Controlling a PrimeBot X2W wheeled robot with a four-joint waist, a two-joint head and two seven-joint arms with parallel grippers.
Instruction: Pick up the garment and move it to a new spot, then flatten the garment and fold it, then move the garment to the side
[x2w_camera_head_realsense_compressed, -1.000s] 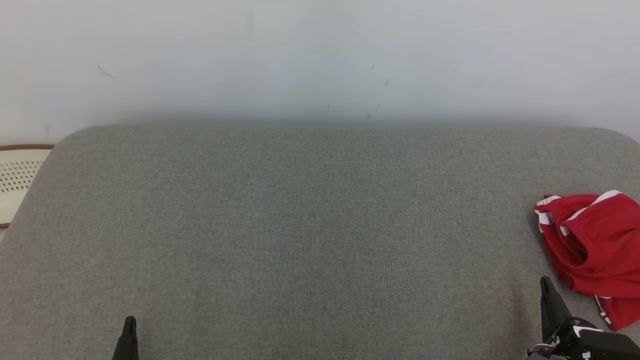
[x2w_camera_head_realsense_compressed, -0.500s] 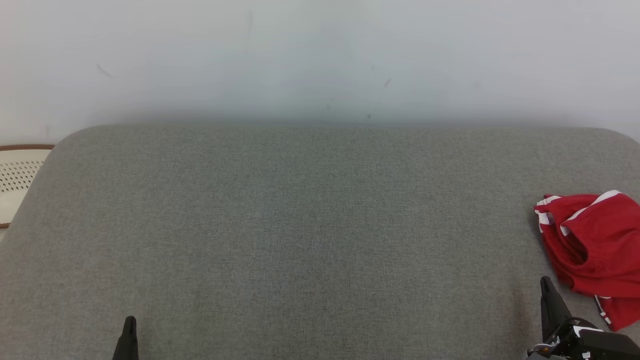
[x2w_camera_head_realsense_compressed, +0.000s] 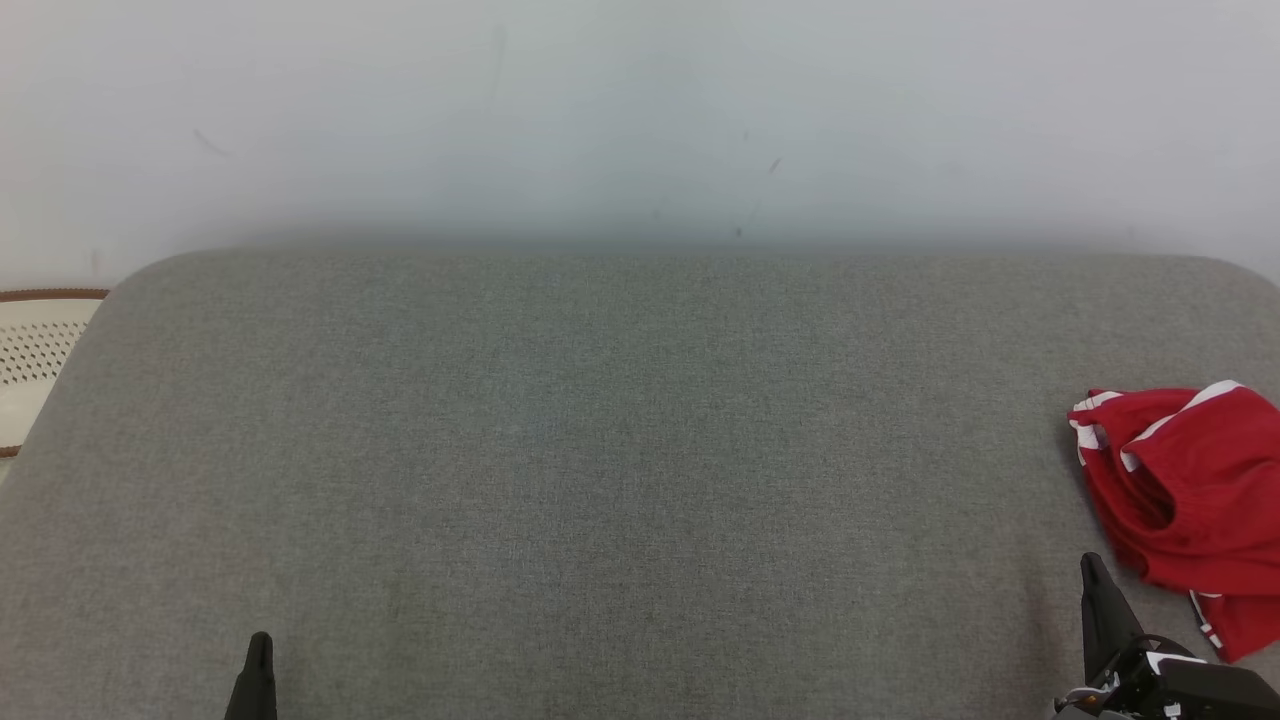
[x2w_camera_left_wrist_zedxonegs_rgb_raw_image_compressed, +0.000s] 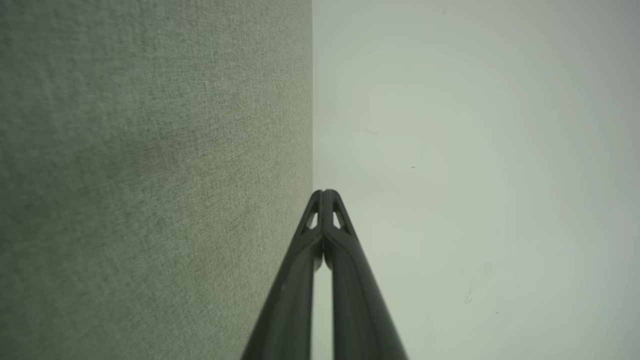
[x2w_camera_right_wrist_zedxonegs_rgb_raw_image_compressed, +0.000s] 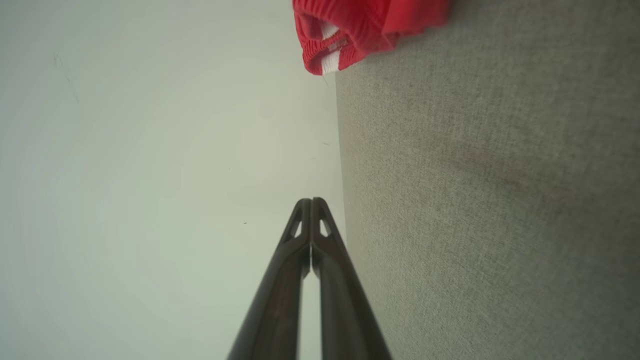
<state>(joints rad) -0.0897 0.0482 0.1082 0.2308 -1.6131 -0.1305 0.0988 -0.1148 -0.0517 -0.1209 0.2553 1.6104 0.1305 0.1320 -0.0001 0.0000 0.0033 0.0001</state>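
A broad grey fabric-covered pad (x2w_camera_head_realsense_compressed: 600, 480) took up most of the head view, its far corners rounded and its weave plain and smooth. Behind it rose a pale wall (x2w_camera_head_realsense_compressed: 640, 110), bare but for a few faint scuffs.

The garment (x2w_camera_head_realsense_compressed: 1190, 500), red with white stripes and trim, lay crumpled in a heap at the far right of the pad, towards the near side, and the right edge of the head view cut part of it off. In the right wrist view it sat at the top, showing a gathered red hem with a white band (which kind of garment it was could not be told from the heap).

At the left edge of the head view, beyond the pad's corner, a cream perforated object with a brown rim (x2w_camera_head_realsense_compressed: 35, 360) showed in part.

The right gripper (x2w_camera_head_realsense_compressed: 1088, 565) stood at the lower right of the head view, its dark tip near the garment's lower left edge but apart from it. In its own wrist view the two long fingers were pressed together at the tips with nothing between them, and the garment lay well ahead of them.

The left gripper (x2w_camera_head_realsense_compressed: 260, 645) showed at the lower left, over bare pad and well apart from the garment. Its wrist view likewise showed both fingers closed tip to tip, gripping nothing.
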